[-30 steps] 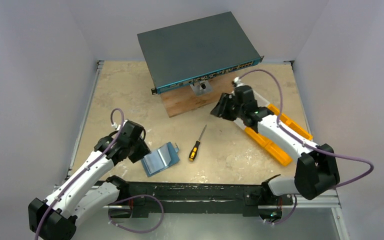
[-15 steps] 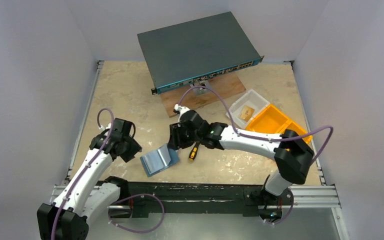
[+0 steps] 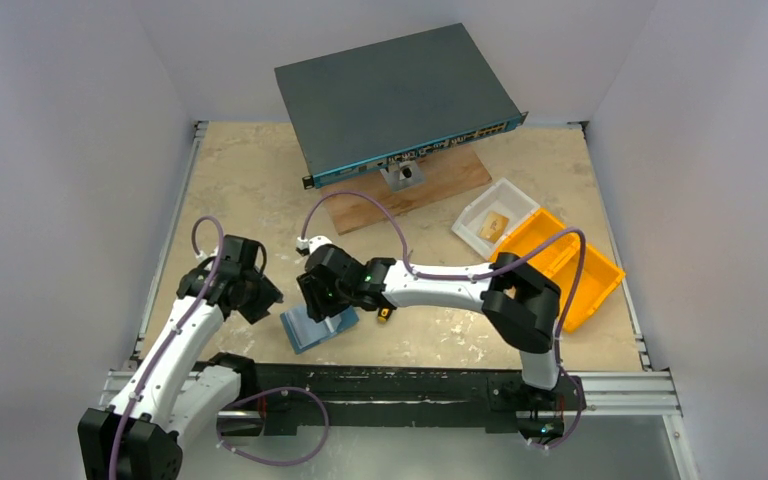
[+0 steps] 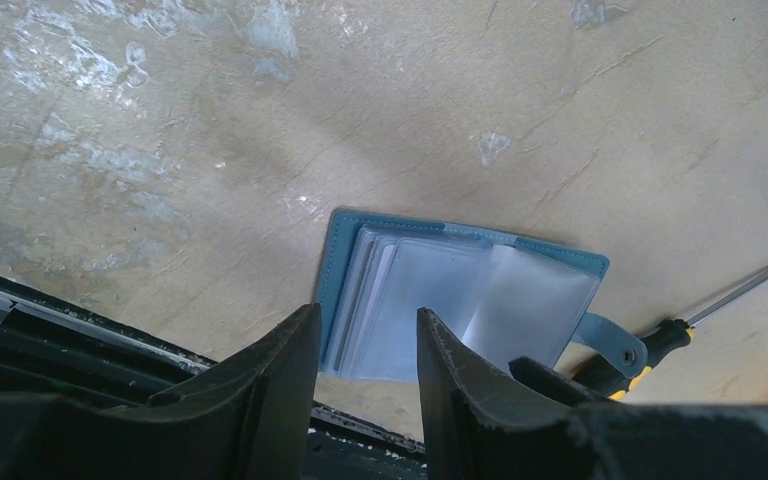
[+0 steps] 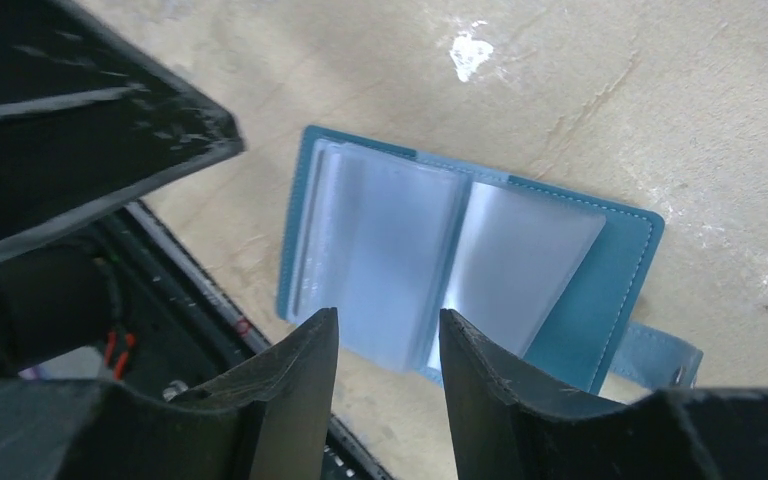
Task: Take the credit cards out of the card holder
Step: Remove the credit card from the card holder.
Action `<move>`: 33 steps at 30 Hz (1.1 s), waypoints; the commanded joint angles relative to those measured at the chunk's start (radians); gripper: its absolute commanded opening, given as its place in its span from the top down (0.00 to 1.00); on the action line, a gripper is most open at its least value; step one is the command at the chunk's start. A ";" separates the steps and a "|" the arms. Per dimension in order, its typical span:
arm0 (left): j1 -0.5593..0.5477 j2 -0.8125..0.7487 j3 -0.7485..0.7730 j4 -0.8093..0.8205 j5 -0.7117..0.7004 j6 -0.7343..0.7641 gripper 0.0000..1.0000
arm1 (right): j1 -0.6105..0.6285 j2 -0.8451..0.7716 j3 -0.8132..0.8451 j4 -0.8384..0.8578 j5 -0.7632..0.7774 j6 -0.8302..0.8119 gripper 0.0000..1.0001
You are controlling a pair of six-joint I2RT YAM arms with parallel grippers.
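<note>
- Card holder (image 3: 310,327) lies open and flat on the tabletop (image 3: 240,190), at about 7 o'clock from the table's middle and close to the near edge. Its teal cover faces down and its clear sleeves face up.
- In the right wrist view the card holder (image 5: 560,270) shows a stack of sleeves on one half and a single sleeve on the other. A closure strap sticks out at its 4 o'clock corner.
- Left gripper (image 3: 260,300) hangs just at 9 o'clock of the holder, jaws moderately parted, nothing between them (image 4: 365,318). The card holder (image 4: 460,300) lies beyond the fingertips, apart from them.
- Right gripper (image 3: 318,298) hovers over the holder's 12 o'clock edge, jaws parted by a similar gap and empty (image 5: 388,322).
- Yellow-and-black screwdriver (image 3: 384,312) lies just at 3 o'clock of the holder.
- Network switch (image 3: 390,100) rests tilted on a wooden board (image 3: 440,185) at 12 o'clock.
</note>
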 commanded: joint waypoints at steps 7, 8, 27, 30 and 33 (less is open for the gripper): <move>0.015 -0.002 -0.009 0.043 0.054 0.042 0.60 | 0.011 0.098 0.086 -0.035 0.041 -0.033 0.57; 0.015 -0.001 -0.012 0.049 0.061 0.047 0.61 | 0.011 0.101 0.086 -0.034 0.042 -0.031 0.57; 0.015 0.108 -0.067 0.185 0.233 0.154 0.63 | -0.007 0.144 0.007 0.030 -0.008 0.074 0.81; 0.015 0.112 -0.064 0.183 0.233 0.169 0.64 | -0.033 0.133 -0.035 0.057 -0.030 0.111 0.89; 0.015 0.110 -0.069 0.183 0.237 0.180 0.68 | -0.058 0.122 -0.074 0.094 -0.070 0.130 0.94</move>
